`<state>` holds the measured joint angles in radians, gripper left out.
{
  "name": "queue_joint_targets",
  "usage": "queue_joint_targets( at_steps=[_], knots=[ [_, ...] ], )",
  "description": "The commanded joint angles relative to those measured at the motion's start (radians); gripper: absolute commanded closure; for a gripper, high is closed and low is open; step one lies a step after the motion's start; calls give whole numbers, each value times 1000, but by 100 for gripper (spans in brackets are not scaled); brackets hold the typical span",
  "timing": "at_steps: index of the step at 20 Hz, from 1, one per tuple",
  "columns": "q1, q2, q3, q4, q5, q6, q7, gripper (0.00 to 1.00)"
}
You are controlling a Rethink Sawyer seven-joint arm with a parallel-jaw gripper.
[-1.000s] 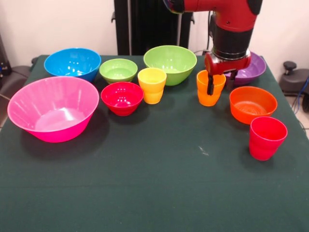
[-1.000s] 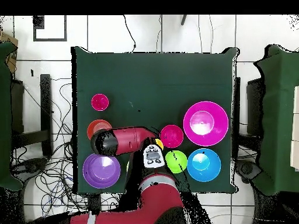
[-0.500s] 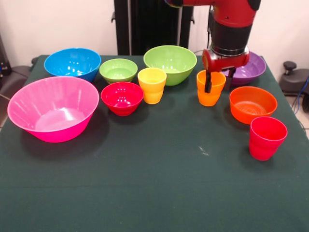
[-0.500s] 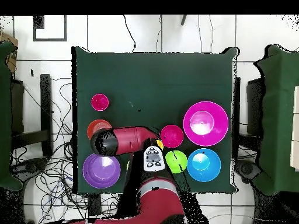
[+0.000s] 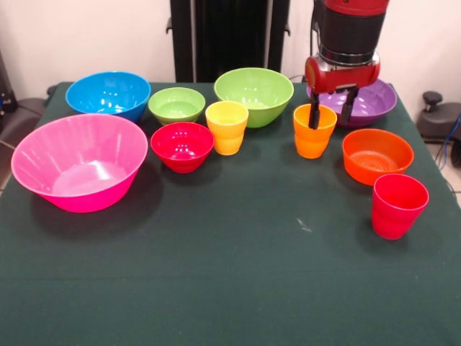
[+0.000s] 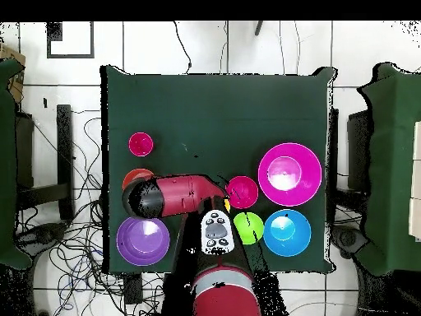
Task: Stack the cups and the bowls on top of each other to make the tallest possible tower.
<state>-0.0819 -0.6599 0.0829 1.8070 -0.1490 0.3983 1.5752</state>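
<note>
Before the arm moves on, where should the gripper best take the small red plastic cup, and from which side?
Probably at the rim of the small red plastic cup, coming straight down from above: it stands upright, mouth open, its stepped sides narrowing downward, apart from the orange bowl.

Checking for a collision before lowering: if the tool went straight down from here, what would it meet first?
Probably the orange cup: the open tool straddles its right rim, one finger inside. Depth is uncertain.
</note>
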Motion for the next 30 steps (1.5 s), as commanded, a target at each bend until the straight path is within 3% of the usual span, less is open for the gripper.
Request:
queue_joint_targets(
  at_steps=[1, 5, 10, 19, 30],
  knots=[
    [17, 17, 38, 17, 10, 76, 121, 0],
    [7, 39, 46, 27, 9, 75, 114, 0],
    [26, 33, 24, 43, 23, 186, 124, 0],
    [25, 61, 25, 25, 15, 217, 116, 0],
    [49, 127, -4, -8, -8, 102, 154, 0]
  ],
)
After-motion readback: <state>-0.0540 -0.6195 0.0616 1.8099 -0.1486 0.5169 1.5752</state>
